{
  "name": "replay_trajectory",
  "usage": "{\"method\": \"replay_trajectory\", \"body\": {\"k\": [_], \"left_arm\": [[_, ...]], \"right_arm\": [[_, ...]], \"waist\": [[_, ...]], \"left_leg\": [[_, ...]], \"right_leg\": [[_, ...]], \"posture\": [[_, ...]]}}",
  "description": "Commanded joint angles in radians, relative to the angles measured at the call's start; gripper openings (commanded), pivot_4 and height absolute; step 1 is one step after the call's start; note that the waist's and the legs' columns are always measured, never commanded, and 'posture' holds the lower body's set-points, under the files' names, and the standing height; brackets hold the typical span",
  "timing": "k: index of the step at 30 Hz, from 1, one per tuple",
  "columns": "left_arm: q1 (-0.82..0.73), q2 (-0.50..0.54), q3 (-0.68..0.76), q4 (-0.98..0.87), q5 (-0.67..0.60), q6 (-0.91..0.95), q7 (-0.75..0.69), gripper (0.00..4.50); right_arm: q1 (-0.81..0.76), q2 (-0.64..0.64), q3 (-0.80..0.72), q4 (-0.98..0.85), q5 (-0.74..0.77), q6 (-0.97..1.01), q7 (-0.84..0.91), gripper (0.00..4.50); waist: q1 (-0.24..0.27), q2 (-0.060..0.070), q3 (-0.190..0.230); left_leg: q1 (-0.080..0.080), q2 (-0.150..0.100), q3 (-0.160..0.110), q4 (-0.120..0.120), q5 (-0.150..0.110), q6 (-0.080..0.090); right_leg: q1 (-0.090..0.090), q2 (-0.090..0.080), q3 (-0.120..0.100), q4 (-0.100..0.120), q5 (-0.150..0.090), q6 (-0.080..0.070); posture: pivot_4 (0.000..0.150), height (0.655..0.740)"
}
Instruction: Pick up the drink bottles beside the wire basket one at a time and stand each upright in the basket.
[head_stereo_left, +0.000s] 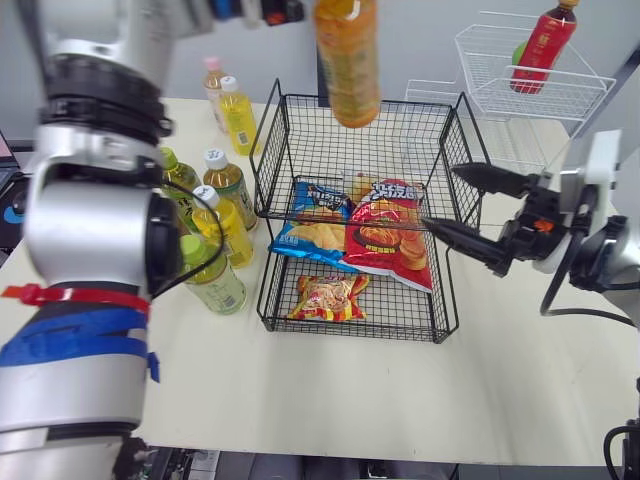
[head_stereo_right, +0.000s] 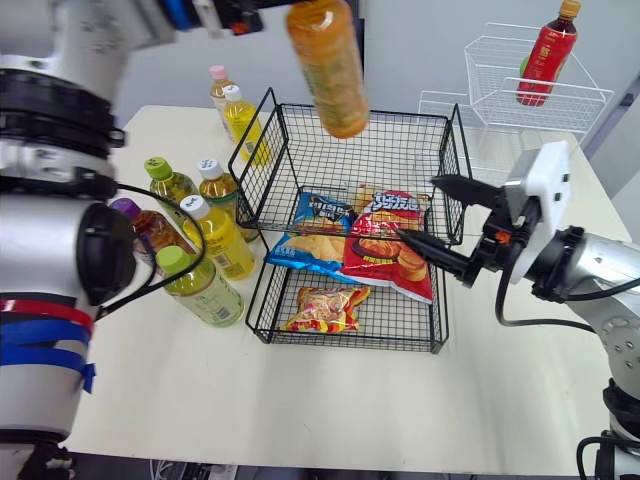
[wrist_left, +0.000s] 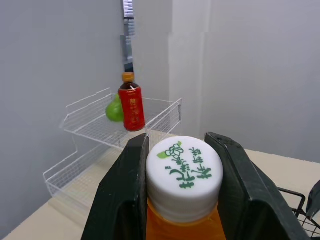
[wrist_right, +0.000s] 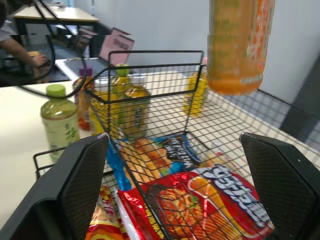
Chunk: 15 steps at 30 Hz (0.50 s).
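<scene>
A: At the near side of the worktop (head_stereo_left: 330, 390), what stands closest?

B: A black wire basket (head_stereo_left: 262, 170). A small snack bag (head_stereo_left: 328, 298) lies in its front lower tier. A red chip bag (head_stereo_left: 385, 235) and a blue chip bag (head_stereo_left: 315, 225) lie side by side just behind. Left of the basket, several bottles (head_stereo_left: 213, 275) stand upright on the worktop, close together.

A: And the right tool?

B: The right tool (head_stereo_right: 418, 208) hovers at the basket's right wall, fingers wide apart and holding nothing. Its wrist view looks between them onto the chip bags, with the bottles visible through the wire beyond.

A: Where is the orange bottle?

B: The orange bottle (head_stereo_left: 345, 60) hangs cap up in the air over the rear of the basket, clear of the wire. The eye views give its body. The left wrist view gives its white cap (wrist_left: 184, 170), printed in green, with the left tool (wrist_left: 178, 142) clamped on it from both sides.

A: Farther back?

B: A white wire rack (head_stereo_left: 560, 95) holds a red bottle (head_stereo_left: 543, 45). The left wrist view adds something green (wrist_left: 114, 110) beside it.
</scene>
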Motion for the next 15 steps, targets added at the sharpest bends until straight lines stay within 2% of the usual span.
{"method": "replay_trajectory", "body": {"k": [1,6,10,15], "left_arm": [[-0.056,-0.077,0.040,0.074,0.056,-0.150,0.020,1.35],[-0.078,-0.170,0.080,0.198,0.111,-0.247,0.078,1.35],[-0.092,-0.213,0.095,0.266,0.159,-0.292,0.127,1.35],[-0.106,-0.241,0.126,0.311,0.201,-0.324,0.174,1.35]], "right_arm": [[0.027,-0.040,-0.097,-0.066,0.070,0.029,-0.068,4.50],[0.068,-0.068,-0.163,-0.083,0.112,0.029,-0.130,4.50],[0.233,-0.083,-0.347,-0.195,0.234,0.026,-0.146,4.50],[0.286,-0.108,-0.355,-0.219,0.269,-0.010,-0.185,4.50]], "waist": [[-0.002,0.000,0.000],[-0.009,0.000,0.000],[-0.004,0.000,0.000],[-0.007,0.000,0.000]], "left_leg": [[0.000,0.000,0.001,0.001,0.000,0.000],[0.001,-0.001,0.001,0.001,0.000,0.000],[0.001,-0.001,0.000,0.000,0.001,0.000],[0.002,-0.002,0.001,0.002,0.001,0.000]], "right_leg": [[0.000,0.000,0.001,0.001,0.000,0.000],[0.000,0.000,0.002,0.005,0.000,0.000],[-0.001,0.000,0.002,0.005,-0.001,0.001],[-0.001,0.000,0.003,0.006,-0.001,0.001]], "posture": [[0.150,0.7400],[0.150,0.7400],[0.150,0.7400],[0.150,0.7400]]}}
